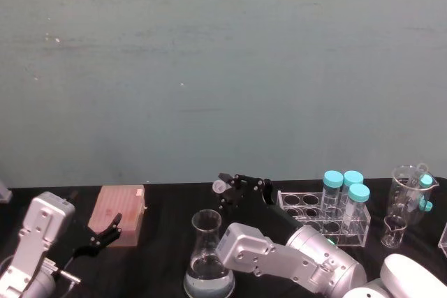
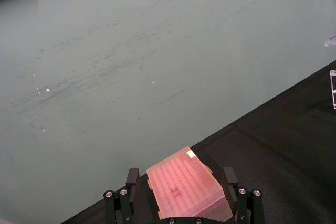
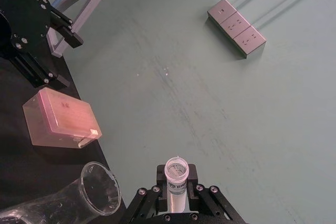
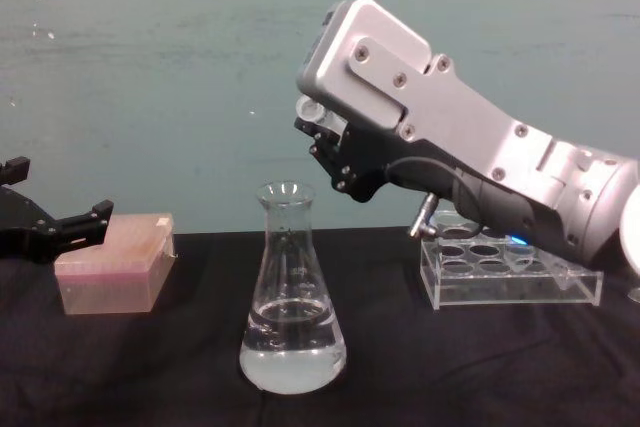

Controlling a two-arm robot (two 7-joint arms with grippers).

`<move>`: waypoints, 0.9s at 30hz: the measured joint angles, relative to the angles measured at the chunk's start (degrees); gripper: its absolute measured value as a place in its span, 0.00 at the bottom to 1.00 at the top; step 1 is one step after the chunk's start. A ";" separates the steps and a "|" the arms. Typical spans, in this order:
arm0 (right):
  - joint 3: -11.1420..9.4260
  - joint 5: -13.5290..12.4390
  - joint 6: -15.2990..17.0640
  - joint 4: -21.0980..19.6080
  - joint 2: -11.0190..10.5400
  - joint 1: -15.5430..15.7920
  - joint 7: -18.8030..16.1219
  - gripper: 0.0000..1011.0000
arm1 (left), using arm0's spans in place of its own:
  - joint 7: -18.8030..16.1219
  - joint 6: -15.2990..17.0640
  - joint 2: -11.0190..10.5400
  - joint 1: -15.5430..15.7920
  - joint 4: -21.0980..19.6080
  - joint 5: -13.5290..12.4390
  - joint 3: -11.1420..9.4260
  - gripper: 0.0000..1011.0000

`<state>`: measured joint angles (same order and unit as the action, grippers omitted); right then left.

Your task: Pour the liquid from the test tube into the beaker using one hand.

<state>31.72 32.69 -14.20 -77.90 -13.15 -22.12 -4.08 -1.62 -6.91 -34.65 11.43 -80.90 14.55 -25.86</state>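
Chest view: the right gripper (image 4: 321,129) pinches the test tube (image 4: 311,109), tilted, at one o'clock above the beaker (image 4: 292,292) lip. Likely the pouring step; next, the rim needs bringing over the neck and tipping. The left gripper (image 4: 72,224), spread, sits parked at nine o'clock

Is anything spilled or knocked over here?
Nothing stands out. The beaker stands upright with liquid inside, the right claw holds the test tube above it, and the black table shows no puddle.

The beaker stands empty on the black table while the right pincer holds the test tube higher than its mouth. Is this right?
Not empty: the chest view shows clear liquid in the wide base of the beaker. Otherwise yes, the right pincer holds the test tube higher than its mouth.
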 joint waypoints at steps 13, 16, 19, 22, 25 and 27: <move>1.19 1.12 0.67 0.41 0.58 -0.70 -0.17 0.21 | 0.00 0.00 0.00 0.00 0.00 0.00 0.00 0.99; 1.53 1.45 0.68 0.68 0.72 -0.90 -0.10 0.21 | 0.00 0.00 0.00 0.00 0.00 0.00 0.00 0.99; 1.65 1.59 0.63 0.83 0.73 -0.99 0.00 0.21 | 0.00 0.00 0.00 0.00 0.00 0.00 0.00 0.99; 1.82 1.91 0.50 1.02 0.74 -1.04 0.32 0.21 | 0.00 0.00 0.00 0.00 0.00 0.00 0.00 0.99; 1.86 2.06 0.43 1.11 0.71 -1.07 0.57 0.21 | 0.00 0.00 0.00 0.01 0.00 0.00 0.00 0.99; 1.89 2.24 0.36 1.23 0.70 -1.12 0.87 0.21 | 0.00 0.00 0.00 0.00 0.00 0.00 0.00 0.99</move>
<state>33.61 34.93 -13.83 -76.67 -12.44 -23.24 -3.22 -1.62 -6.91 -34.65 11.43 -80.90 14.55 -25.86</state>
